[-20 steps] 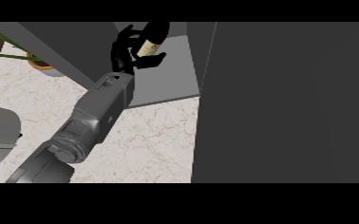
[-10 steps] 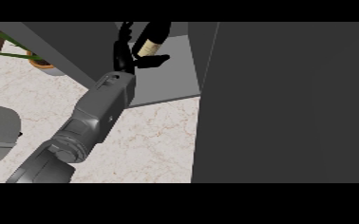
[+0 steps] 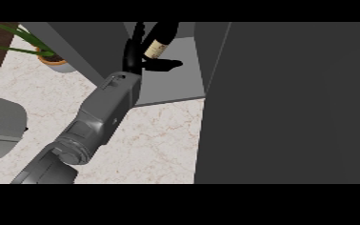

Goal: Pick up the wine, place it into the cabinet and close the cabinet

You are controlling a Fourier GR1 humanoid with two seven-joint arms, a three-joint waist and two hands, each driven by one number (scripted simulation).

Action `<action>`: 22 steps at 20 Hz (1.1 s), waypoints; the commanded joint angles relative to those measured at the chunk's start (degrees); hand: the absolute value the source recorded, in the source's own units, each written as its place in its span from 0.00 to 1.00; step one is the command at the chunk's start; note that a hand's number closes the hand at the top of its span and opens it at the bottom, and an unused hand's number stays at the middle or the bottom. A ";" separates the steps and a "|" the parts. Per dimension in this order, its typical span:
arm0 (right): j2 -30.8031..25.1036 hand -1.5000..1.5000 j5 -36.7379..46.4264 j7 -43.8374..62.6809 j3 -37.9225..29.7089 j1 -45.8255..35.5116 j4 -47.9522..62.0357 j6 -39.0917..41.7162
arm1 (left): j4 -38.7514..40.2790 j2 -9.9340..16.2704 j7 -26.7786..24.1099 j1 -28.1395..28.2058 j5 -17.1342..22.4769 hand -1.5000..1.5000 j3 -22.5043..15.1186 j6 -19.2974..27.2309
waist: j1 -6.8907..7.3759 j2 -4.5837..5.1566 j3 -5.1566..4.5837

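Left hand, fingers opened off the wine, inside the cabinet. Risk: the bottle, tilted above the fingers, may topple.

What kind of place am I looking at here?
Probably a kitchen: a pale marble-patterned counter, a dark grey cabinet standing open on it, and a potted plant in the corner. The left hand is open beside a wine bottle inside the cabinet opening.
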 commanded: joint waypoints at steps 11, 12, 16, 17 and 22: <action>-2.21 0.00 3.51 4.42 0.06 1.08 -3.98 -3.34 | -6.87 0.69 -7.35 0.34 4.05 0.00 5.82 -23.65 | 5.80 -2.85 0.68; -2.87 0.00 0.91 3.43 -2.64 1.56 -2.84 -2.43 | -7.81 0.69 -6.00 0.61 3.56 0.00 5.39 -24.64 | 6.44 -3.05 0.73; -2.94 0.00 2.65 7.71 -0.52 0.38 -5.62 -5.71 | -13.41 -3.26 -4.75 2.43 1.94 0.00 4.09 -19.97 | 7.84 -3.78 0.73; -5.17 0.00 1.53 9.07 -3.11 -1.14 -5.21 -5.36 | -15.32 -1.27 -3.76 5.04 1.52 0.00 3.13 -22.15 | 8.59 -4.17 0.73; -3.37 0.00 3.29 7.65 -0.22 3.49 -6.81 -6.07 | -29.51 -4.24 2.16 8.43 0.46 0.00 -0.62 -15.52 | 8.89 -4.35 0.77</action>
